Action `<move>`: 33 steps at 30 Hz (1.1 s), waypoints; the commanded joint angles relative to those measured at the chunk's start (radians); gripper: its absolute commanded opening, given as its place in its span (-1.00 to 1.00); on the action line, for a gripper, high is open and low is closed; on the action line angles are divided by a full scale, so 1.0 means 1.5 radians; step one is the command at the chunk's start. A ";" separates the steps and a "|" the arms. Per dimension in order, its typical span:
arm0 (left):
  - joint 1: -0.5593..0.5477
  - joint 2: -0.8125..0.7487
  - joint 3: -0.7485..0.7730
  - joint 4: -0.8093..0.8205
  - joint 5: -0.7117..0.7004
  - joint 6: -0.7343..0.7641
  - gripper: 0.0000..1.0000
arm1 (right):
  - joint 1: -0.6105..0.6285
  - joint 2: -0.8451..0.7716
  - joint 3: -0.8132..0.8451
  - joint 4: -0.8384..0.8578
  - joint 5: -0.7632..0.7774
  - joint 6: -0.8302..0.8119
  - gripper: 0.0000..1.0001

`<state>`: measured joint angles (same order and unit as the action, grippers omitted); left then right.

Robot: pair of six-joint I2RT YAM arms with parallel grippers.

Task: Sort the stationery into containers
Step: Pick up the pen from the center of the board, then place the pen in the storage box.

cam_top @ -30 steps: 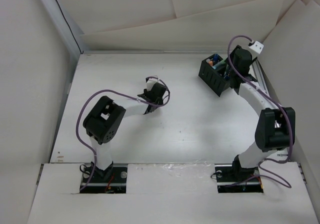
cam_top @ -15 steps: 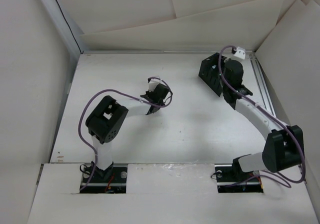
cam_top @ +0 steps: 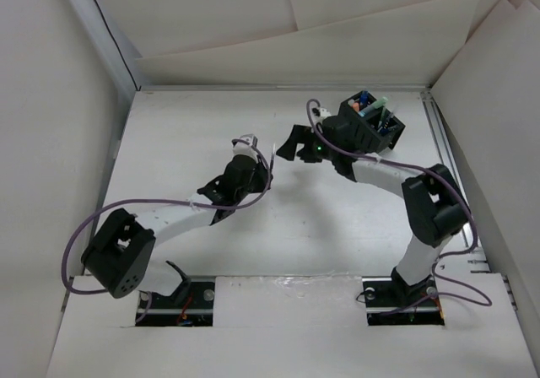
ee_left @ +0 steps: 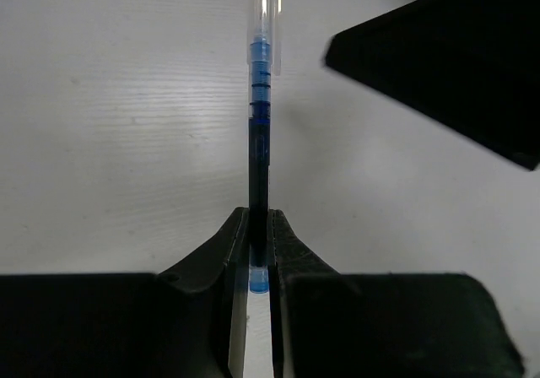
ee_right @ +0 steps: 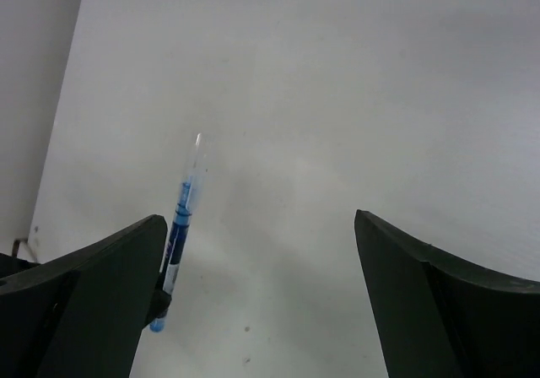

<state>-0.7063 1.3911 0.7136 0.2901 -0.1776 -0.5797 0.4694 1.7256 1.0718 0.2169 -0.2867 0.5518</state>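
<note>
Left gripper: clamped on the lower end of a thin clear-barrelled blue-ink pen, which is pointed to 12 o'clock in the wrist view | Right gripper: jaws are spread wide, nothing is held, at 3 o'clock of the left one | Black slotted plastic desk organizer: set at 1 o'clock on the white table, pens are seen inside

We saw a pen with a clear, glossy plastic barrel and blue inner parts. The table looked white and matt, with a faint fine grain. The left gripper and right gripper were matt black plastic. The organizer looked like black plastic.
</note>
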 commanded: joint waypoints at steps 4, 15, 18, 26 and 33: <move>-0.005 -0.042 -0.044 0.100 0.114 0.012 -1.00 | 0.042 0.034 0.041 0.089 -0.111 0.047 0.96; -0.005 -0.071 -0.064 0.123 0.131 0.012 -1.00 | 0.044 0.069 0.036 0.137 -0.141 0.081 -0.30; -0.005 -0.078 -0.070 0.123 0.125 0.012 -0.91 | 0.038 0.075 0.024 0.151 -0.141 0.088 -0.56; -0.005 -0.103 -0.070 0.109 0.097 0.024 0.15 | -0.027 0.004 0.002 0.156 -0.118 0.095 -0.82; -0.005 -0.124 -0.064 0.099 0.074 0.046 1.00 | -0.182 -0.130 0.047 0.033 0.073 0.007 -0.84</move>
<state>-0.7116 1.2358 0.6125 0.4213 -0.0387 -0.5377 0.2729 1.6516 1.0706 0.3111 -0.3622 0.6426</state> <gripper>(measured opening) 0.976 0.209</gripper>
